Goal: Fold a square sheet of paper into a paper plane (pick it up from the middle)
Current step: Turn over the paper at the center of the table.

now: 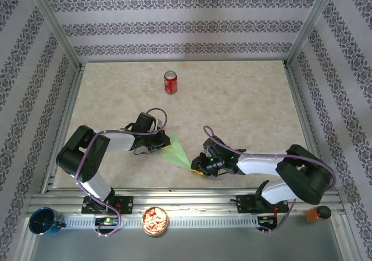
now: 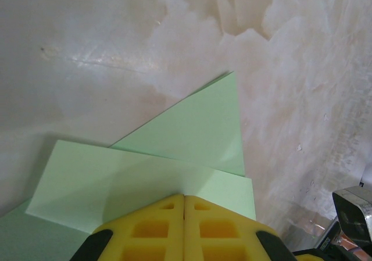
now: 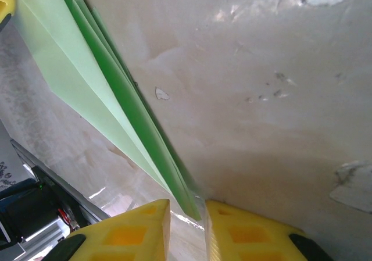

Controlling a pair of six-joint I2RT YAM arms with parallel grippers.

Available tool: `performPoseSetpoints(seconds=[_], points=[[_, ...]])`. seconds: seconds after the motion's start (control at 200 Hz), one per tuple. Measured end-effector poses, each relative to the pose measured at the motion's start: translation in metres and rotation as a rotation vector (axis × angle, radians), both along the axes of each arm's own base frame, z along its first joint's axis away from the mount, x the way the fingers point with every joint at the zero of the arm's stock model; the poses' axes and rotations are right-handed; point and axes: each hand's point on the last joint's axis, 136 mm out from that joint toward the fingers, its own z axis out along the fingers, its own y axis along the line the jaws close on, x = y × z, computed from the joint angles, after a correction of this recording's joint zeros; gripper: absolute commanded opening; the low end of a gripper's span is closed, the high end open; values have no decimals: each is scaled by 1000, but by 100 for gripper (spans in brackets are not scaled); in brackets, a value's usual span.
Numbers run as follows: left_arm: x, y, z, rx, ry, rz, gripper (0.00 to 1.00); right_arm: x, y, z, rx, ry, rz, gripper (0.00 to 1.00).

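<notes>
The square sheet of paper (image 1: 176, 152) is light green and folded into a pointed wedge. It lies between my two grippers on the beige table. My left gripper (image 1: 164, 143) is at its wide end. In the left wrist view the yellow jaws (image 2: 184, 197) are closed together, and the paper (image 2: 192, 127) lies smooth under their tips. My right gripper (image 1: 196, 165) is at the narrow end. In the right wrist view the layered paper (image 3: 75, 69) runs down to a point between the slightly parted fingers of that gripper (image 3: 187, 206), with a gap on each side.
A red can (image 1: 170, 82) stands upright at the back of the table. On the near rail sit a blue cup (image 1: 43, 221), a bowl of snacks (image 1: 155, 220) and an orange object (image 1: 317, 213). Metal frame posts and patterned walls close in the table.
</notes>
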Motion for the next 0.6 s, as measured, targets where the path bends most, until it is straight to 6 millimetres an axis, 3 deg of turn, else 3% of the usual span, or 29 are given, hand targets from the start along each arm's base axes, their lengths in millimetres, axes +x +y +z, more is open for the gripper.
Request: performPoseSetpoints(seconds=[0.285, 0.6], points=[[0, 0, 0, -1, -1, 0, 6, 10, 11, 12, 57, -54, 1, 24], [0, 0, 0, -2, 1, 2, 7, 15, 11, 12, 64, -58, -10, 25]])
